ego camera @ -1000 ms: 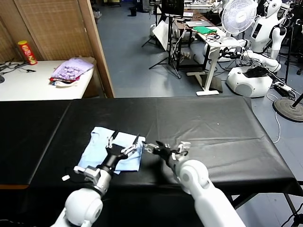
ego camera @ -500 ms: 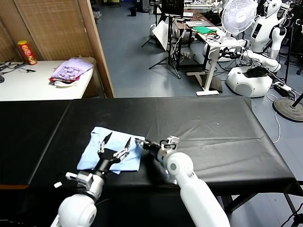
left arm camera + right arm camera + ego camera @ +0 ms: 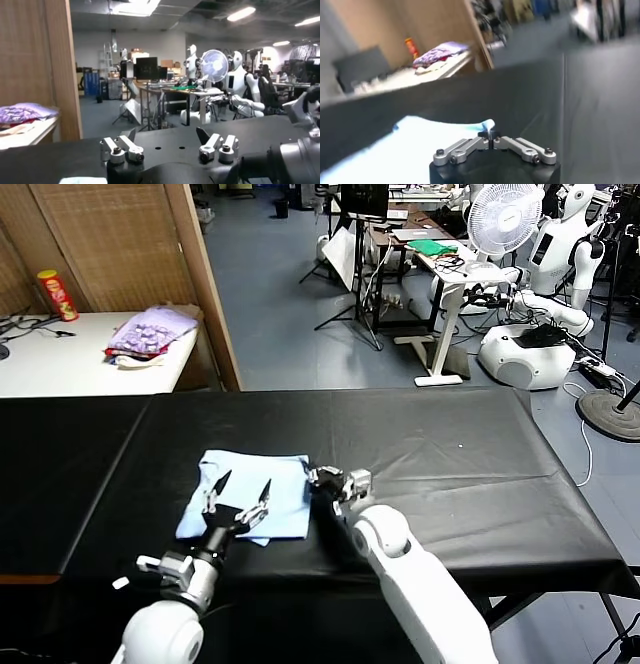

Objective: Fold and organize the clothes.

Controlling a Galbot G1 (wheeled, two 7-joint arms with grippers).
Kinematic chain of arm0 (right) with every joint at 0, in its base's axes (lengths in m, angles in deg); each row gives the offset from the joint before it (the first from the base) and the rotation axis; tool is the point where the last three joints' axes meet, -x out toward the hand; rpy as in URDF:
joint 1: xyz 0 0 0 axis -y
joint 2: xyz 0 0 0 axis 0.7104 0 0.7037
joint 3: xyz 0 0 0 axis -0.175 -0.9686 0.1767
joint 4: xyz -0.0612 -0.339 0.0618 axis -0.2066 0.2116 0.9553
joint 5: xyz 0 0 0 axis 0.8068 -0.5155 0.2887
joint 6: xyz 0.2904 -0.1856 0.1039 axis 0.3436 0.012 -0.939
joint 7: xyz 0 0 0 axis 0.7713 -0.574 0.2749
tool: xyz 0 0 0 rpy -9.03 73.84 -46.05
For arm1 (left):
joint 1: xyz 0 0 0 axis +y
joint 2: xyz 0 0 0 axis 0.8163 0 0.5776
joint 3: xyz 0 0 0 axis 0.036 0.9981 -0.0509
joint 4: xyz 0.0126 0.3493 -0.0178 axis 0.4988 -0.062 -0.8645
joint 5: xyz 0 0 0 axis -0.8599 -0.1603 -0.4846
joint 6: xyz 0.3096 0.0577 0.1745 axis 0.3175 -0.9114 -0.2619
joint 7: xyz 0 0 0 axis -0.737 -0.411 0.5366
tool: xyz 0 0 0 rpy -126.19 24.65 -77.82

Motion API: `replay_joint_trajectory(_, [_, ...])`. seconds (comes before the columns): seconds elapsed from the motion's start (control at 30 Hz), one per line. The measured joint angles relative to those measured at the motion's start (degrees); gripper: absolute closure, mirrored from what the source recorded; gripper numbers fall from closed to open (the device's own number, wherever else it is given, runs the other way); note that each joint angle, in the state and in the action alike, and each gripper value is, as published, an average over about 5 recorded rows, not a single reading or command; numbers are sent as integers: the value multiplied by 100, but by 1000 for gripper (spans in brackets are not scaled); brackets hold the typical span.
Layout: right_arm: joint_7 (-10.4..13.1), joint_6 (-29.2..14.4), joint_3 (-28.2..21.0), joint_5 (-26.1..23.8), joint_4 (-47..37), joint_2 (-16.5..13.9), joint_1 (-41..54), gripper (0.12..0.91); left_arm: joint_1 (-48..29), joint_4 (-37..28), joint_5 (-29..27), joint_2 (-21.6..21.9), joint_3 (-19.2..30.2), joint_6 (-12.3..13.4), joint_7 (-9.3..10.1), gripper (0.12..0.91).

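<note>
The clothes are one pale sky-blue T-shirt point(image 3: 285, 506), lying folded flat on the black table point(image 3: 450, 474) just left of centre. My right gripper point(image 3: 314, 476) sits at the shirt's far right corner. In the right wrist view it point(image 3: 490, 136) is shut, with a small curl of the blue shirt point(image 3: 420, 142) pinched at its tips. My left gripper point(image 3: 240, 492) hovers over the shirt's near left part, open, with nothing between its fingers. In the left wrist view it point(image 3: 166, 135) stands wide above the black table, with a sliver of the blue shirt point(image 3: 80, 180) below it.
A purple patterned cloth heap point(image 3: 152, 329) and a red can point(image 3: 57, 294) sit on a white table point(image 3: 60, 369) at the far left. A wooden partition point(image 3: 205, 284) stands behind. A fan point(image 3: 505, 219) and other robots are beyond the table's far right.
My right gripper moved left to the shirt's right corner and shut on it. My left gripper drew back toward me, staying open. The shirt's right edge shifted slightly.
</note>
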Motion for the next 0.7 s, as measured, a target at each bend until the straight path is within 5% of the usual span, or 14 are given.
replay_joint_trajectory(0.17, [-302,-564,-51,-1140,-51,-323,54,865,89,-19,162,49,-124,-31,97,232])
replay_joint_trajectory(0.37, [-529,-1220,-3,-1885,263,-972,-121,575,233,-65,512,166,-346,-61,250,232])
replay_joint_trajectory(0.53, [-377,-1531,212,-2035,778,-1529,-539,312,296,-145,761,268,-472,84,330,232])
replay_joint_trajectory(0.7, [-38,-1418,586,-1687,1452,-1795,-1269,231,366,-155,902,356,-523,19,536,232])
